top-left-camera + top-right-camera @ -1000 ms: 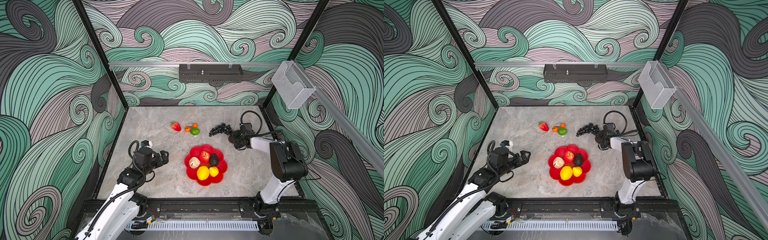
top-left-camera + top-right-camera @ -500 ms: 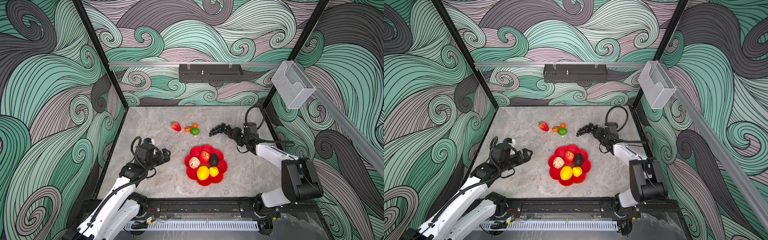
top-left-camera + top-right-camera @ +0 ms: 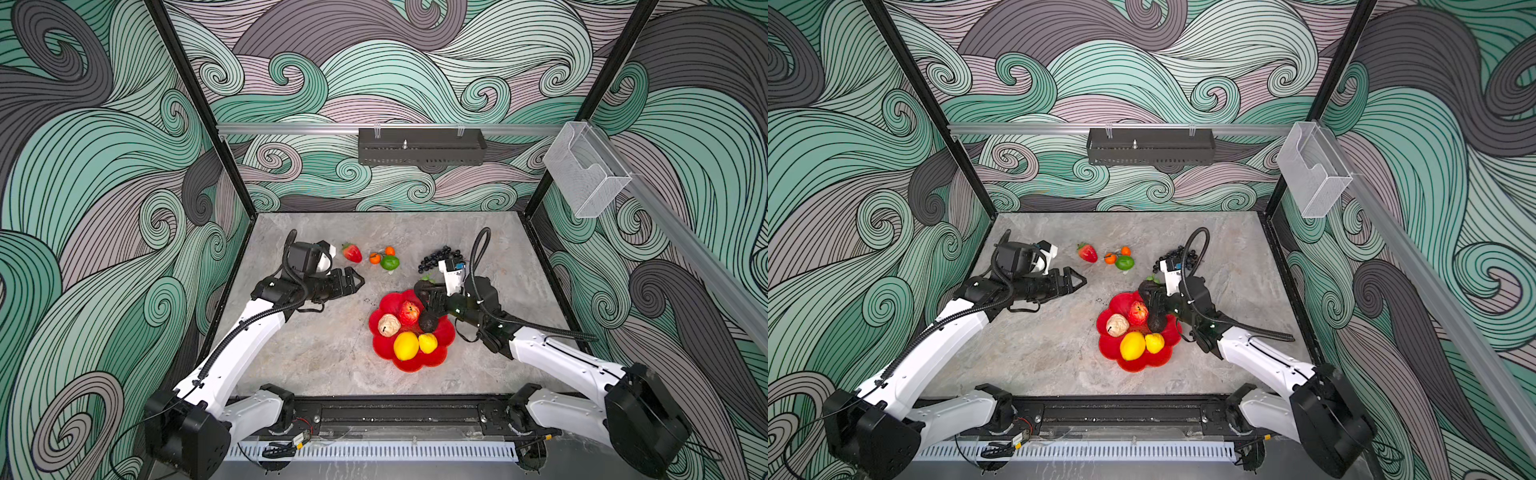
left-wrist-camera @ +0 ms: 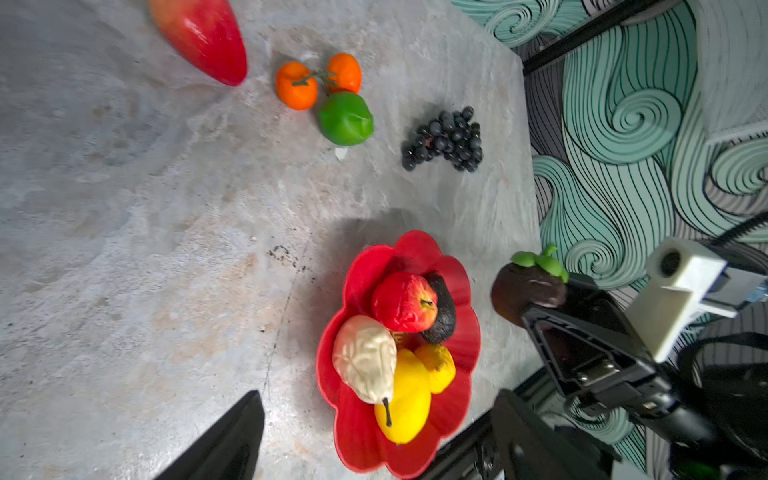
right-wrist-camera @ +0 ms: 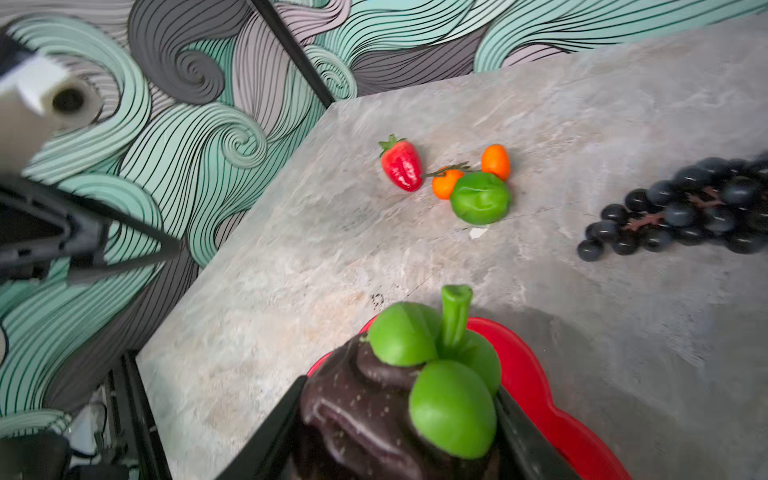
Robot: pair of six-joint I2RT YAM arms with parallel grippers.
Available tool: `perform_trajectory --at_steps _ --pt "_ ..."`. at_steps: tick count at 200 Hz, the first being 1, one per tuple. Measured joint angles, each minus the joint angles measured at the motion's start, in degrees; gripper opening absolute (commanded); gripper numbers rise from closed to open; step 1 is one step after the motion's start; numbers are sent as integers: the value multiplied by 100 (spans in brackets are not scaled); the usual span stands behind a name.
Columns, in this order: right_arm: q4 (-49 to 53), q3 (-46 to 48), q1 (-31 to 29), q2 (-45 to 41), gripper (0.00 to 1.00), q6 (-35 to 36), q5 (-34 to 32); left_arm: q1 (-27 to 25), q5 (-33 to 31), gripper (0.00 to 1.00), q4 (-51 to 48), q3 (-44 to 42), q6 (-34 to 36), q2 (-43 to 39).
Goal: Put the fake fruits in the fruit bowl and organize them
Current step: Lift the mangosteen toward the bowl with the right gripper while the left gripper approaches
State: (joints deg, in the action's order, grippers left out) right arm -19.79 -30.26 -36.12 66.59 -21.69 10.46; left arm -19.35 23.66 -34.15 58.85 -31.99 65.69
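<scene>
The red scalloped fruit bowl point(image 3: 409, 365) point(image 3: 1133, 363) holds a red apple point(image 3: 409, 312), a beige pear point(image 3: 389, 325), a yellow lemon point(image 3: 406, 345), a smaller yellow fruit point(image 3: 427, 343) and a dark lump point(image 3: 428, 322). My right gripper point(image 3: 426, 293) point(image 5: 399, 419) is shut on a dark brown fruit with green leaves point(image 5: 374, 407) point(image 4: 523, 291), above the bowl's far rim. On the table behind lie a strawberry point(image 3: 352, 252), two small oranges point(image 3: 375, 258), a lime point(image 3: 390, 262) and a grape bunch point(image 3: 438, 257). My left gripper point(image 3: 357, 280) point(image 4: 379, 399) hangs open and empty, just in front of the strawberry.
The marble table point(image 3: 316, 345) is fenced by black corner posts point(image 3: 232, 174) and patterned walls. A black front rail point(image 3: 395, 411) carries both arm bases. A small dark speck patch point(image 4: 284, 253) marks the table left of the bowl.
My right gripper has swung left from beside the grapes to the bowl's far rim. My left arm has reached farther back and right, towards the strawberry.
</scene>
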Motion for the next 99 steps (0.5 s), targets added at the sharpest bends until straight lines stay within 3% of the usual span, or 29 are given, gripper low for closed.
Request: perform_trajectory --at_steps 50,99 --pt "-732 271 -848 24 56 872 -254 -391 402 76 -168 173 144 79" --pt "-1187 339 -1451 280 56 1471 -546 -1119 400 60 -179 525 205 376"
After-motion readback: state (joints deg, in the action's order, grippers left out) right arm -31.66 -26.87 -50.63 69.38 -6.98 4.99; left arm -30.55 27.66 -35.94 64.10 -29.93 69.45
